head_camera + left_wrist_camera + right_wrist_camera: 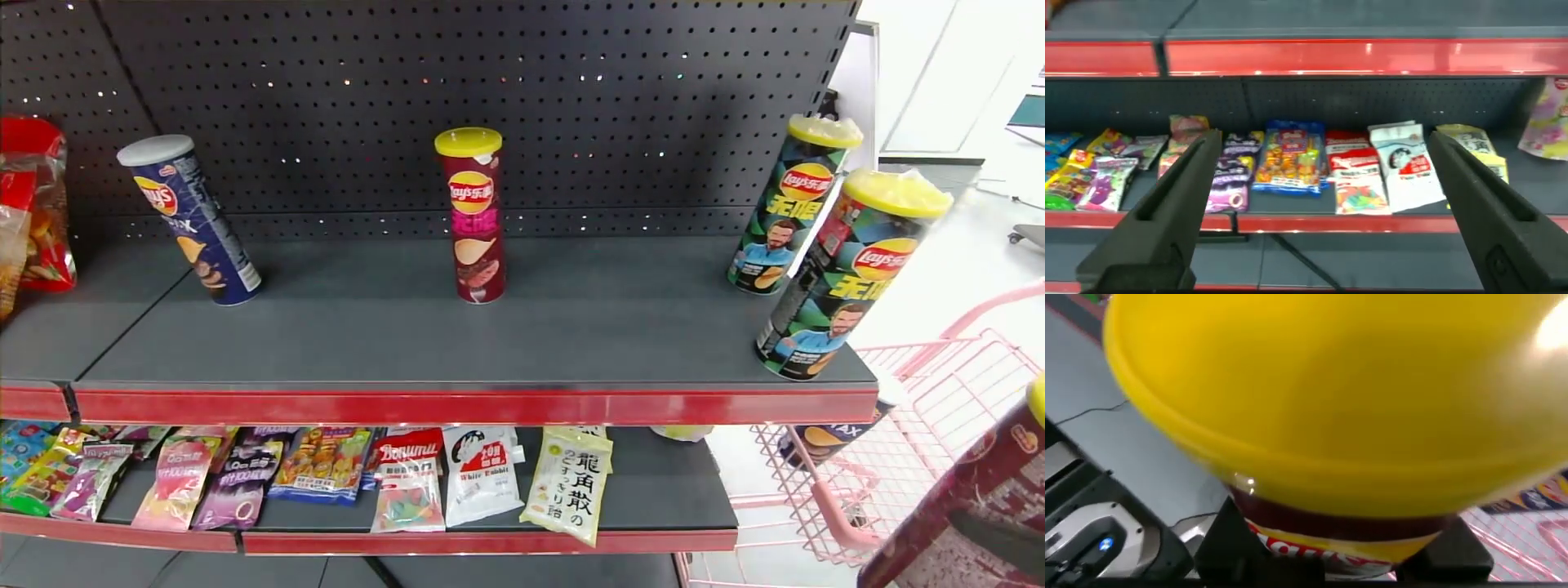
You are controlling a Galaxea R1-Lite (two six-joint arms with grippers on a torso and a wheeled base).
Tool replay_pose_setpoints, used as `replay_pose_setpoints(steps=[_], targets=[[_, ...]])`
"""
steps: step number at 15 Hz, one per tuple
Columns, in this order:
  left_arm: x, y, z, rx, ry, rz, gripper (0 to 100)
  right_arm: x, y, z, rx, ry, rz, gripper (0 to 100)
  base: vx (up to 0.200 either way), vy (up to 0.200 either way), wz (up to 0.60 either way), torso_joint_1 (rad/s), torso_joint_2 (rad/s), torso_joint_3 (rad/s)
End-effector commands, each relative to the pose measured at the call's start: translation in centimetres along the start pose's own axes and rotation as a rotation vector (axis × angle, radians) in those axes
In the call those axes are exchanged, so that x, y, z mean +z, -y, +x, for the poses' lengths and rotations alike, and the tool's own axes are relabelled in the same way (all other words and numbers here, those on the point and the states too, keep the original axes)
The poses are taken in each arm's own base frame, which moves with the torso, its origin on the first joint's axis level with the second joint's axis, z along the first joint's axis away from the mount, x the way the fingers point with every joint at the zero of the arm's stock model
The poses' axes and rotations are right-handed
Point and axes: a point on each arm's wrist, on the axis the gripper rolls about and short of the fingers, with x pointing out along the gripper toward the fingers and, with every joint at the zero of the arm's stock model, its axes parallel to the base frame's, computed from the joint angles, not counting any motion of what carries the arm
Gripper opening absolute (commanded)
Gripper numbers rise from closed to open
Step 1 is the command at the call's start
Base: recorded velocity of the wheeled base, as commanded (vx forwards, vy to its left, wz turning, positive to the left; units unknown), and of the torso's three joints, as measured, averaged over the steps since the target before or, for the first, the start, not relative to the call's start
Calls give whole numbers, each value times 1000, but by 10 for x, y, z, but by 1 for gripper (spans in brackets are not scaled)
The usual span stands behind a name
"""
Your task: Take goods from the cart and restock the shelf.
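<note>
Close to the camera in the right wrist view is a maroon chip can (1331,531) with a yellow lid (1339,392), and my right gripper (1339,543) is shut on its body. The head view puts that can (971,490) at the lower right, over the pink cart (939,457). A blue chip can (824,437) lies in the cart. My left gripper (1323,143) hangs open and holds nothing, facing the lower shelf's snack bags (1290,159). On the upper shelf (457,343) stand a blue can (192,220), a maroon can (475,216) and two green cans (788,204), (849,273).
The upper shelf has a red front lip (473,406) and a pegboard back (490,98). Wide bare gaps lie between its cans. Red snack bags (33,204) sit at its far left. Several candy and snack bags (482,474) fill the lower shelf.
</note>
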Motion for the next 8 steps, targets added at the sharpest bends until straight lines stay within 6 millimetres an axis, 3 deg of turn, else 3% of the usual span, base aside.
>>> replay_pose_setpoints(steps=[1, 8], targets=[[0, 0, 0, 1, -2, 0, 100, -1, -3, 4, 73, -15, -7, 0, 0, 200, 0, 7, 2, -2], [0, 0, 0, -1, -2, 0, 100, 0, -3, 11, 125, -33, -13, 0, 0, 200, 0, 2, 4, 4]])
